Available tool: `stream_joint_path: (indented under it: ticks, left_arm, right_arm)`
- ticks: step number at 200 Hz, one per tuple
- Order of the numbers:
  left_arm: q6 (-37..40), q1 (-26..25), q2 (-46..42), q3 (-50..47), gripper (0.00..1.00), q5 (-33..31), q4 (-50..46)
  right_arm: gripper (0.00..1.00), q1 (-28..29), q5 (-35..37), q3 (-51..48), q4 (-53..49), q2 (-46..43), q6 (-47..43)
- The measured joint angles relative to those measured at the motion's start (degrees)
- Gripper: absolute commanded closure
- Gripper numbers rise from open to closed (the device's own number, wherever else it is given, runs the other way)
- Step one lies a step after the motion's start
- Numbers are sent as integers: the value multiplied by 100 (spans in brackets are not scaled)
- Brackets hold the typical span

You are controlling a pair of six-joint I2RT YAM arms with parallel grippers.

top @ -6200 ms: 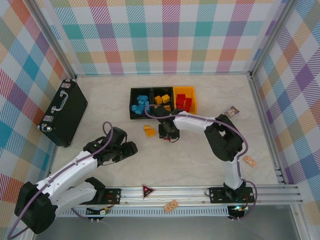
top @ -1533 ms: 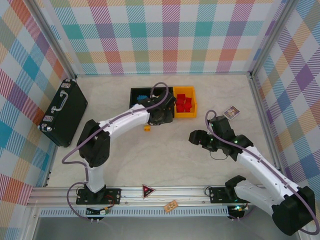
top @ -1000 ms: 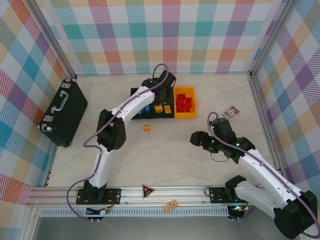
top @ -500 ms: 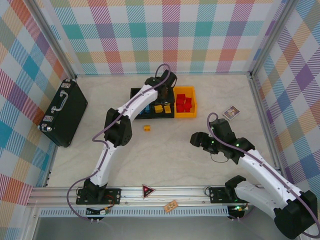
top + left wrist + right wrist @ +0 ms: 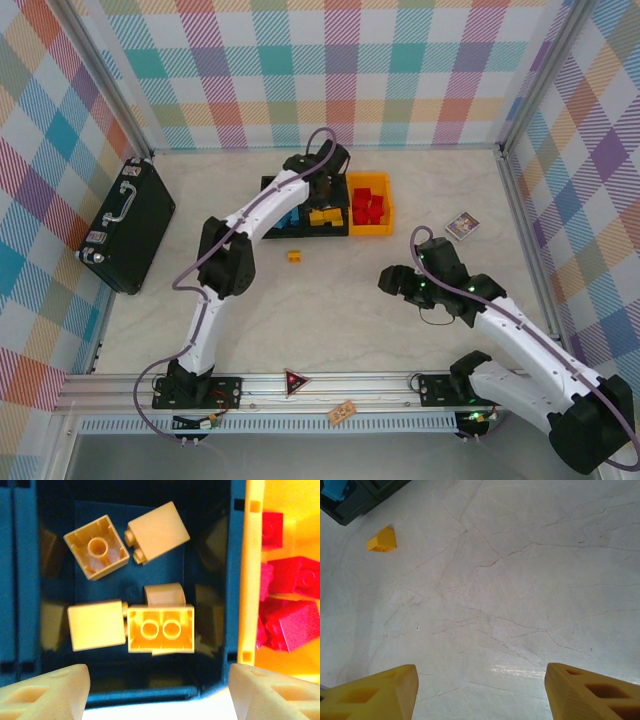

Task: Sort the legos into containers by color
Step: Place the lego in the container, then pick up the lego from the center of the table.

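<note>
Legos [image 5: 160,629] in yellow are seen lying loose in the middle black bin [image 5: 165,570], beneath the left claw [image 5: 159,695], which is spread open and empty. One yellow brick [image 5: 295,256] is left on the worktop [image 5: 340,320] near the bins; it is probably best taken squarely from above by the right claw [image 5: 480,692], also open and empty.

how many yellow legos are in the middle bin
5 yellow legos: two at the far side, one central, two side by side nearer; more may hide beneath.
</note>
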Motion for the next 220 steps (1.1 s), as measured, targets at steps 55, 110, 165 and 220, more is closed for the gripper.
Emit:
stream_joint_path:
  ticks: [55, 110, 165, 220]
  left_arm:
    - [133, -129, -1672, -2015, 28, 42, 719]
    - [225, -129, -3042, -4293, 28, -28, 1447]
    - [232, -129, -3689, -5628, 26, -280, 2024]
    - [232, -129, -3407, -5869, 28, -527, 2435]
  right_arm:
    - [32, 153, -7, 2, 127, 275, -39]
    - [32, 603, -87, 341, 568, 787, -308]
    - [33, 931, -354, 621, 1239, 1462, -437]
    - [33, 1147, -367, 691, 1401, 1637, -435]
